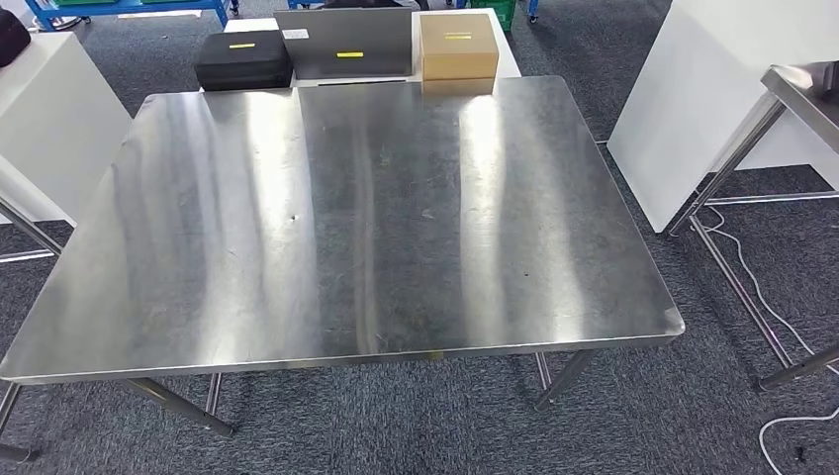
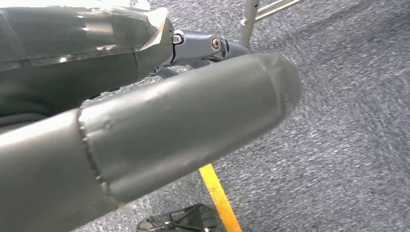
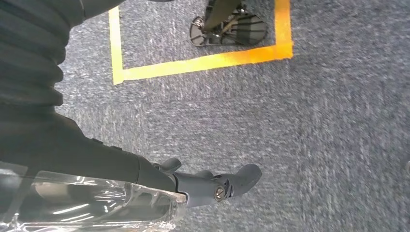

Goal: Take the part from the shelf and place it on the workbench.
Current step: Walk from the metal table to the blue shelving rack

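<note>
A: What is nearest?

B: The left hand (image 2: 183,125) hangs low over grey carpet (image 2: 348,145), its thick thumb lying across the wrist view. Its darker fingers (image 2: 203,46) are mostly hidden behind the thumb, so I cannot tell whether they are spread or curled, or whether they hold anything.

A: And the other one?

B: The right hand (image 3: 145,183) also hangs over the carpet. 1 of its fingers (image 3: 241,176) reaches out straight, the others are covered, and I cannot tell whether this hand is closed. Clear shiny film lies over the back of each hand.

A: The floor?

B: Yellow tape (image 3: 203,60) marks a corner on the carpet beyond the right hand.

A: Then the steel surface?

B: The surface (image 1: 346,228) stands just ahead, wide and bright with reflections.

A: Where is the part?

B: I cannot tell where the part is.

A: What lies past the far edge?

B: A white table (image 1: 507,59) carrying 3 things in a row: a black case (image 1: 243,59) on the left, a flat grey case (image 1: 346,45) in the middle, and a brown box (image 1: 458,45) on the right. Off to the right stand a white panel (image 1: 712,89) and the corner of a second steel table (image 1: 806,89), with a white cable (image 1: 752,287) on the carpet under it
</note>
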`<state>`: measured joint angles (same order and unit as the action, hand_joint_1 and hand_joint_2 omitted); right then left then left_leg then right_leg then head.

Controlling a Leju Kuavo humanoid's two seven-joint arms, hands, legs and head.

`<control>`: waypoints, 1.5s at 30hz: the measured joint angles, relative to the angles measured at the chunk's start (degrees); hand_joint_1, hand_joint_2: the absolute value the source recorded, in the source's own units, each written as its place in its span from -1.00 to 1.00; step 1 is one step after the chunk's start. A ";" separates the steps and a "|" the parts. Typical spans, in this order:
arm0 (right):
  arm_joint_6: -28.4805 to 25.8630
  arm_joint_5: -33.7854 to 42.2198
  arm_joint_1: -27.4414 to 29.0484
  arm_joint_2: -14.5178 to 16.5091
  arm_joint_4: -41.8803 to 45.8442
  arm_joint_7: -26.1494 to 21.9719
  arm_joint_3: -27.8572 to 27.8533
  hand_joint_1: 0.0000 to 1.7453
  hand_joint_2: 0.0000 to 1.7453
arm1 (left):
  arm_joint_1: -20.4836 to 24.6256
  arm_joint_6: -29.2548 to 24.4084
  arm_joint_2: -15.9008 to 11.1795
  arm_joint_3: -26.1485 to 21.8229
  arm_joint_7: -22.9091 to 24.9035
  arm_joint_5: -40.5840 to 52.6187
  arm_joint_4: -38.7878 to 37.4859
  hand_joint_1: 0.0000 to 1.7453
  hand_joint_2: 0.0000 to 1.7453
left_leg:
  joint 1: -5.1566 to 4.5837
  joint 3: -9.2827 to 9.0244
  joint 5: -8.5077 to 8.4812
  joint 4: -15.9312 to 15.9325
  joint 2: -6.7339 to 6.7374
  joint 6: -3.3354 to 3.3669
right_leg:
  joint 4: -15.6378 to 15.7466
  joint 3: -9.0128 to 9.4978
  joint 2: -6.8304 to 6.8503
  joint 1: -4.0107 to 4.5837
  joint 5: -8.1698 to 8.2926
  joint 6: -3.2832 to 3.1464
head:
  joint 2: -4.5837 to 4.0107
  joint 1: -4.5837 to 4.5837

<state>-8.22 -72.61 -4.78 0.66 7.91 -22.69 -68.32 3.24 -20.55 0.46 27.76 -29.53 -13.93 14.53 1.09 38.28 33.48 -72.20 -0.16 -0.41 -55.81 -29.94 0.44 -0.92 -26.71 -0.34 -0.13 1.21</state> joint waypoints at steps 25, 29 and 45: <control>0.07 -0.34 -0.34 -0.27 -0.02 -0.02 0.00 -1.00 1.00 | 0.54 -0.68 0.22 0.62 -0.26 -1.28 0.00 -1.00 -1.00 | -0.40 -2.63 -7.68 12.25 0.18 0.78 | 0.38 2.10 -0.15 -0.14 -1.91 0.55 | 0.00 -0.33; 0.07 -0.33 -0.19 -0.29 -0.02 -0.02 0.00 -1.00 1.00 | 0.46 -0.70 0.21 0.74 -0.30 -1.49 0.00 -1.00 -1.00 | -0.08 1.29 0.44 -0.23 0.09 -0.11 | 0.20 0.81 0.07 0.04 -0.69 -0.31 | 0.00 -0.15; 0.07 -0.24 -0.07 0.02 -0.02 0.09 0.00 -1.00 1.00 | 0.65 -0.61 0.13 0.86 -0.33 -1.79 0.00 -1.00 -1.00 | -0.52 -5.80 -8.18 15.46 0.54 3.83 | -17.04 -7.80 -0.20 0.07 -8.19 2.27 | 0.00 -0.53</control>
<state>-8.15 -72.85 -4.86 0.68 7.89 -22.60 -68.32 3.89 -21.16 0.58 28.62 -29.87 -15.72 14.53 0.57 32.47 25.31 -56.75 0.39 3.42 -72.85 -37.75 0.24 -0.85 -34.90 1.93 -0.13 0.68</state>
